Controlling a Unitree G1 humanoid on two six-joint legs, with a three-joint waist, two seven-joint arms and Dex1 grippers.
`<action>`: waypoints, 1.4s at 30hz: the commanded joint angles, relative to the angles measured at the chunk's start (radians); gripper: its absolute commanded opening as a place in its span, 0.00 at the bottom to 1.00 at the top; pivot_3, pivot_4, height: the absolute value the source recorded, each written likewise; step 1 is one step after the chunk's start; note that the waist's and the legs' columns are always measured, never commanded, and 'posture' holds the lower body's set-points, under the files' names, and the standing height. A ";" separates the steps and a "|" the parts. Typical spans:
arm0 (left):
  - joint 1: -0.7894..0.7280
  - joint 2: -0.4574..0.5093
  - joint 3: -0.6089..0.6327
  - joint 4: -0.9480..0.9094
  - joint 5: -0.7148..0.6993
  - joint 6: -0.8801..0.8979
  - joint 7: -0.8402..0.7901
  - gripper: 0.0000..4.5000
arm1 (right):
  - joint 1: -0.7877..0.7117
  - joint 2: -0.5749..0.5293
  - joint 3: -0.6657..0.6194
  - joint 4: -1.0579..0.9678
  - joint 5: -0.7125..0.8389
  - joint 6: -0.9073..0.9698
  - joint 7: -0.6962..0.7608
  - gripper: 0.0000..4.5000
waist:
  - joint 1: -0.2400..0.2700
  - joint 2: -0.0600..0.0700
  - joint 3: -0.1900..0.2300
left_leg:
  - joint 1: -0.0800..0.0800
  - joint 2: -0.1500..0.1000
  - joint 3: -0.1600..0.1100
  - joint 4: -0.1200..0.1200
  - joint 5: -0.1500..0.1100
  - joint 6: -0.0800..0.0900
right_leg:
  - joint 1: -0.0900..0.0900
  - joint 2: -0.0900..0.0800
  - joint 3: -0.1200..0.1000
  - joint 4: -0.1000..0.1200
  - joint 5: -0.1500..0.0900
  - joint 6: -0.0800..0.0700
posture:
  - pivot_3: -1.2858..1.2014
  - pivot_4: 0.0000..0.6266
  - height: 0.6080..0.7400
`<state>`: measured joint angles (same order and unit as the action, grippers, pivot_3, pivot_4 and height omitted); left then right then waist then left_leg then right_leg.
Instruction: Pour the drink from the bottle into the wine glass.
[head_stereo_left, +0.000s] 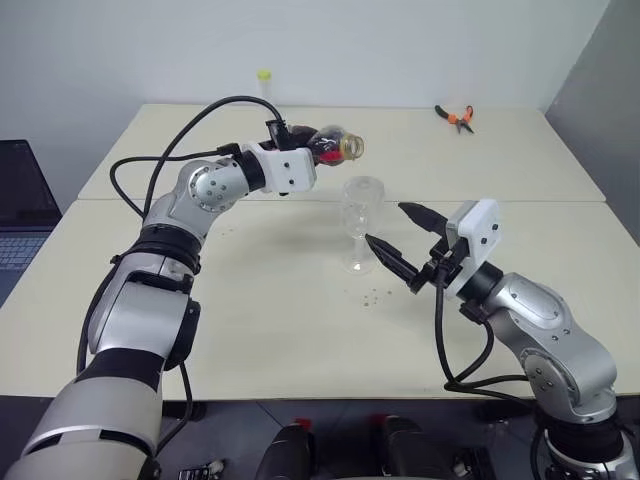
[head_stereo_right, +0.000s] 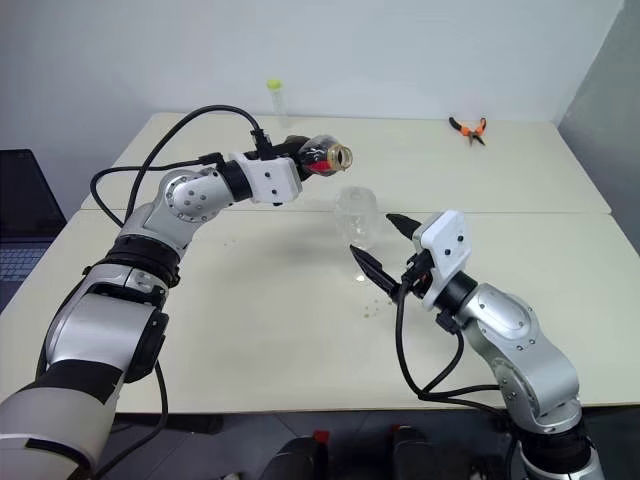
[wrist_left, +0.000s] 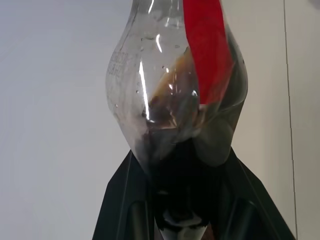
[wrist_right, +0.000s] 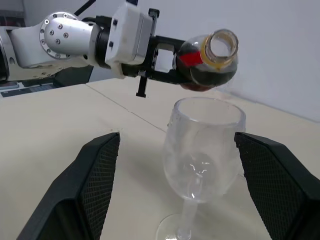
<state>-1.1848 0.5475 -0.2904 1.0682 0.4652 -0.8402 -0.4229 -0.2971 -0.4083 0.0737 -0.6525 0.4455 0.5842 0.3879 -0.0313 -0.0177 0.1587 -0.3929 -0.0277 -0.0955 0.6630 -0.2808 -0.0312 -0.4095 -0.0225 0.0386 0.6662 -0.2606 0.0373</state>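
A: Nearest, the right gripper has its fingers spread wide on either side of the wine glass, near the bowl but not touching it, holding nothing.

B: And past that?

A: The left gripper is clamped tight on the bottle, held almost level above and just left of the glass rim, open mouth pointing right. The drink sits low in the bulb; the glass looks empty.

B: Risks?

A: The mouth seems slightly off the bowl, so more tilt could spill onto the table. A bump from either arm could topple the unsupported glass.

B: The count?

A: One glass, one bottle, two grippers; farther back one clear tube and one pair of orange pliers.
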 joint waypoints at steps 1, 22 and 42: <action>-0.063 0.023 -0.007 -0.009 0.035 -0.033 0.082 0.20 | -0.023 0.010 0.004 -0.007 -0.017 -0.002 -0.012 0.88 | 0.000 0.000 0.000 | 0.000 0.000 0.000 0.000 0.000 0.000 | 0.000 0.000 0.000 0.000 0.000 0.000 | 0.52 0.24 1.00; -0.104 0.062 -0.087 -0.045 0.196 -0.084 0.262 0.20 | -0.032 0.041 0.021 0.022 -0.058 -0.010 -0.017 0.88 | 0.000 0.000 0.000 | -0.002 -0.001 0.001 0.000 0.000 0.000 | -0.003 0.000 0.000 0.001 0.000 0.000 | 0.52 0.24 1.00; -0.124 0.079 -0.138 -0.042 0.308 -0.098 0.416 0.18 | -0.034 0.055 0.027 0.042 -0.092 -0.017 -0.017 0.88 | -0.001 0.000 0.000 | -0.006 -0.001 0.007 0.002 0.000 0.000 | -0.012 -0.001 0.004 0.011 0.000 0.000 | 0.52 0.24 1.00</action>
<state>-1.2631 0.6073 -0.4340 1.0574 0.7791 -0.9289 -0.0393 -0.3164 -0.3567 0.1020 -0.5853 0.3563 0.5843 0.3709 -0.0322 -0.0177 0.1587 -0.3992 -0.0291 -0.0874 0.6653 -0.2805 -0.0314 -0.4216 -0.0231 0.0429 0.6771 -0.2608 0.0375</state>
